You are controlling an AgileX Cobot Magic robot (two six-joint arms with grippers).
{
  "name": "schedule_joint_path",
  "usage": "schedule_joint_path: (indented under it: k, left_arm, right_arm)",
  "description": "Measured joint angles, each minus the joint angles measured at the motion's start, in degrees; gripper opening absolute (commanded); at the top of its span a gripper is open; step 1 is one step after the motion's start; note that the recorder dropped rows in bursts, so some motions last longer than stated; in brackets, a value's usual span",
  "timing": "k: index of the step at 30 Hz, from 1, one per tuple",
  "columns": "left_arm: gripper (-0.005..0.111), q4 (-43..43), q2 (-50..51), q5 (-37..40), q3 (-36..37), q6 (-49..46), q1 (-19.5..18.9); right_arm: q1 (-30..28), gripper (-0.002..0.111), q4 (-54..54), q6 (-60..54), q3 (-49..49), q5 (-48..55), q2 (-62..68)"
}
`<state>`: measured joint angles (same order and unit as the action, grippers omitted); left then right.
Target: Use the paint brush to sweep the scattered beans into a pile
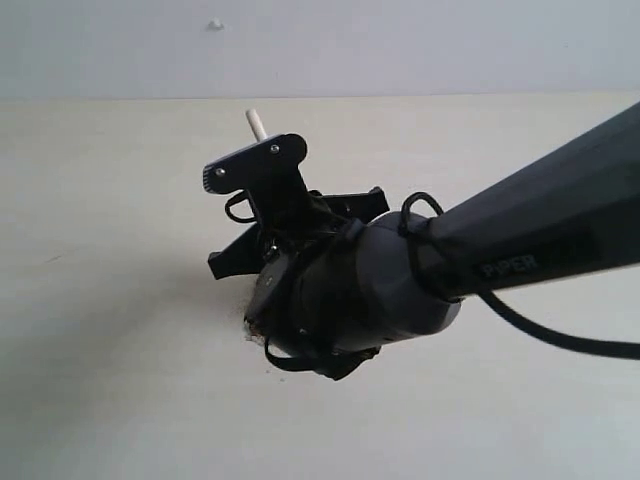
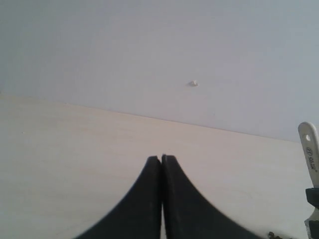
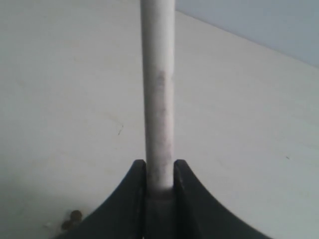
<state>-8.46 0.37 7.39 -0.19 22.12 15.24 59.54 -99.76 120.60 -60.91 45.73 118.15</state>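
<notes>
1. Exterior view: nearest the camera is the right arm [image 1: 520, 240], which reaches in from the right and blocks most of the work spot. The pale handle end of the paint brush [image 1: 256, 124] pokes up behind the wrist. The bristle end is hidden beneath the wrist. The steep handle suggests the bristles are pressed down onto the table [image 1: 120, 300] for sweeping.
2. Left wrist view: the left gripper [image 2: 161, 159] has its jaws pressed together and holds nothing. It hovers over bare table, probably parked out of the sweeping path. The brush handle, with its hole, shows at the frame's edge, well apart from this gripper.
3. Right wrist view: the right gripper [image 3: 159, 167] pinches the brush handle between both jaws, and the handle runs straight out from them. A few beans [image 3: 74, 217] lie on the table just beside the jaws, so the sweep looks to be under way.
</notes>
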Motion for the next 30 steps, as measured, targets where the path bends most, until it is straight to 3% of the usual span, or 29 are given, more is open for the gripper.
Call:
schedule_joint_path:
  k: [9,13,23,26,30]
  left_arm:
    - [0.0,0.0,0.0,0.0,0.0,0.0,0.0]
    - [0.0,0.0,0.0,0.0,0.0,0.0,0.0]
    - [0.0,0.0,0.0,0.0,0.0,0.0,0.0]
    - [0.0,0.0,0.0,0.0,0.0,0.0,0.0]
    - [0.0,0.0,0.0,0.0,0.0,0.0,0.0]
  right_arm:
    - [1.87,0.0,1.42,-0.15,-0.85,4.33,-0.44]
    - [2.36,0.0,4.1,-7.38,-0.85,7.64,-4.69]
    - [1.74,0.0,17.65,-39.41,-0.85,7.56,-21.58]
    - [-2.42,0.0,25.29,-50.31,-0.96,2.75,-26.79]
    - [-11.62,0.0,46.42,-70.33,-0.94,-4.8,-32.1]
